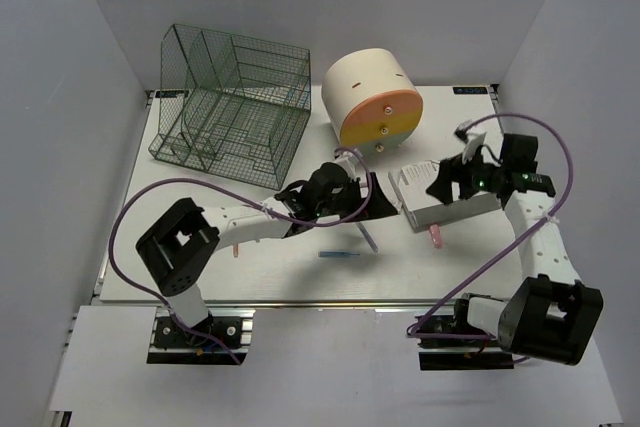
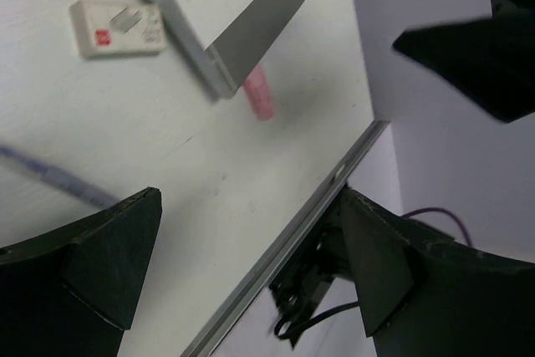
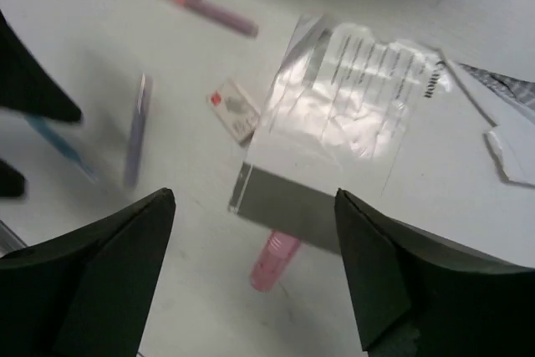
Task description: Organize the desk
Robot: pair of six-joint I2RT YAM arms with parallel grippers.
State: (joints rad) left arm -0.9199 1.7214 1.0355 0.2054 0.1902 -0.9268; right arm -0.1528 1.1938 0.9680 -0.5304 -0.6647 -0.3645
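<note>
**Q:** What fills the top view?

**A:** The white counter spans the middle of the view, beyond both arm bases. In the left wrist view a metal rail runs along one of its edges. A dark green wire rack stands at the far left. A cream drum-shaped drawer unit with an orange-yellow front stands just right of the rack.

**Q:** How do the hands stand?

**A:** The left hand hangs over the middle of the counter, its fingers spread wide and empty. The right hand is spread equally wide above a white box. Neither of its fingers visibly touches the box.

**Q:** What lies around the box?

**A:** A clear printed plastic sheet lies on its top. A pink cylinder pokes out from beneath its near edge. A small white card with a red mark lies just beside the box. A purple pen and a blue pen rest on the bare counter between the two arms, apart from each other.
</note>
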